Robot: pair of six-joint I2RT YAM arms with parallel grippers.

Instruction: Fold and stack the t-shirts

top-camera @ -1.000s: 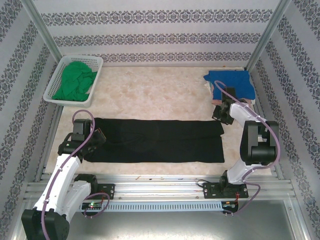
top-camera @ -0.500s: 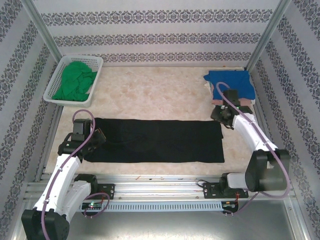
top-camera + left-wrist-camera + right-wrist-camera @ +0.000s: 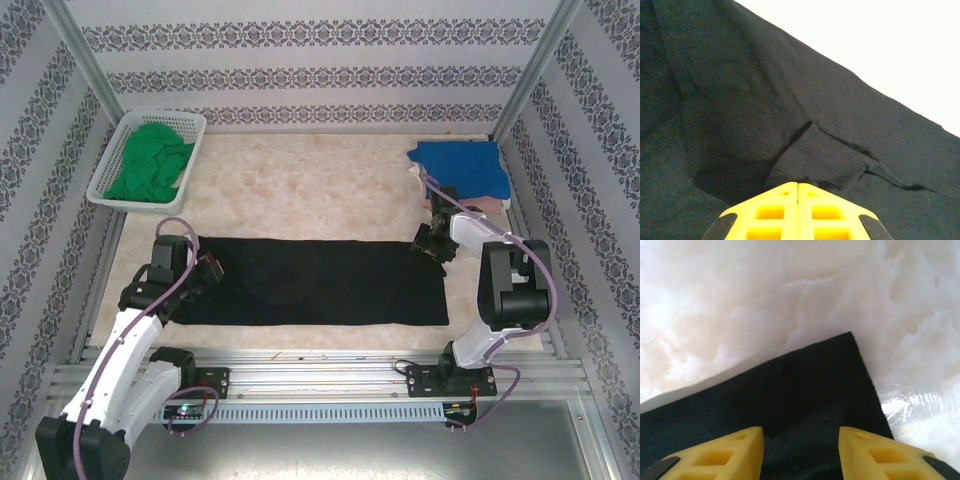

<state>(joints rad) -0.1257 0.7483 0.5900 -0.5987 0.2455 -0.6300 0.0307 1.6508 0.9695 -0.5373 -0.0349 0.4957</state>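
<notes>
While the black shirt (image 3: pixel 320 282) lies as a long flat band across the near table (image 3: pixel 320 190), the left gripper (image 3: pixel 207 270) is raised over its left end, fingers (image 3: pixel 780 197) pressed together with a fold of black cloth pinched at the tips. Right gripper (image 3: pixel 430 242) over the far right corner, fingers (image 3: pixel 747 440) part open, holding nothing. Blue shirt (image 3: pixel 460 165) on a pink one (image 3: pixel 492 204) far right; green shirt (image 3: pixel 150 165) in the basket (image 3: pixel 152 118), far left.
</notes>
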